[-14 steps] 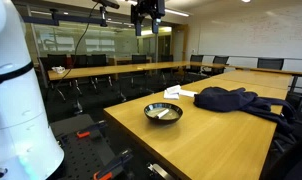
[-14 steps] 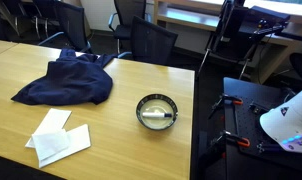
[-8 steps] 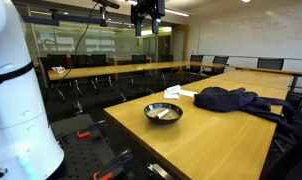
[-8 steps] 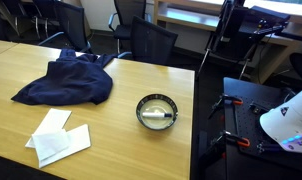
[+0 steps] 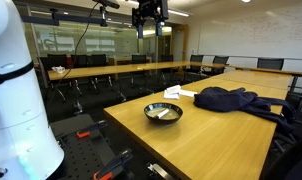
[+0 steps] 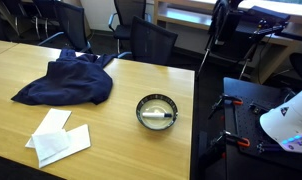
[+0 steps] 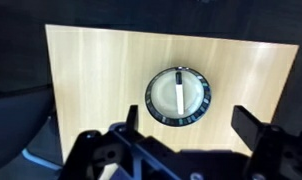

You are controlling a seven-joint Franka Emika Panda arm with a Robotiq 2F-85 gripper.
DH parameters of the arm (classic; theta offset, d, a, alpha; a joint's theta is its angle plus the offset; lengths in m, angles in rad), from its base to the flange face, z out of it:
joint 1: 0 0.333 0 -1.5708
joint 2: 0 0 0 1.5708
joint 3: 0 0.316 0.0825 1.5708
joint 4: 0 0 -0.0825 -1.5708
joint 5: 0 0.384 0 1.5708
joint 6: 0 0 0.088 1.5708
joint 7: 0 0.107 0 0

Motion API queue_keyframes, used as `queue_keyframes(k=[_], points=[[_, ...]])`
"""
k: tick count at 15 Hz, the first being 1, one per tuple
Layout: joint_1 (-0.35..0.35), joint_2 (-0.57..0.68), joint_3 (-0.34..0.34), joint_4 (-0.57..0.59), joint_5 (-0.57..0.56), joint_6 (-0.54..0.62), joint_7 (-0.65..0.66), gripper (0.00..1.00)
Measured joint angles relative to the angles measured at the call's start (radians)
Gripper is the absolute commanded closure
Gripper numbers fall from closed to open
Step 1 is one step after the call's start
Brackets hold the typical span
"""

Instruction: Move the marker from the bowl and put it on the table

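Up high we go: the Robotiq gripper [image 5: 148, 14] hangs well above the bench [image 5: 206, 145], nowhere near the wood. From the wrist view its two fingers [image 7: 132, 112] are spread wide, nothing between them, and the gripper [image 7: 186, 112] looks straight down on the target.

And there is the target: the ceramic bowl [image 7: 178, 95], sitting near the bench edge that faces the robot's white base [image 5: 16, 90]. In both exterior views the bowl [image 6: 157, 111] stands upright on bare wood, close to that edge and clear of the corners.

The marker [image 7: 180, 93] lies inside the bowl, a pale stick flat across the bottom. In an exterior view the marker [image 6: 156, 116] shows a dark tip at one end; in the other exterior angle the marker [image 5: 163, 113] is only a light streak in the dish.

Further in, a crumpled dark blue garment [image 6: 66, 80] lies up against the bench edge lined with chairs. Three white sheets of paper [image 6: 61, 140] rest beside it, well apart from the bowl.
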State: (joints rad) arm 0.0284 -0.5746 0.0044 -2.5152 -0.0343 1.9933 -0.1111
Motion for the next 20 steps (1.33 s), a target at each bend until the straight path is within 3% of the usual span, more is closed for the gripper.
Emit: queue_keyframes(k=[5, 8, 19, 20], points=[[0.057, 0.284, 0.002, -0.017, -0.004, 0.323, -0.112, 0.00], [0.063, 0.483, 0.004, 0.026, -0.002, 0.445, -0.174, 0.00], [0.055, 1.008, 0.038, 0.304, -0.004, 0.539, -0.190, 0.00], [0.055, 1.041, 0.038, 0.326, -0.004, 0.539, -0.189, 0.04]])
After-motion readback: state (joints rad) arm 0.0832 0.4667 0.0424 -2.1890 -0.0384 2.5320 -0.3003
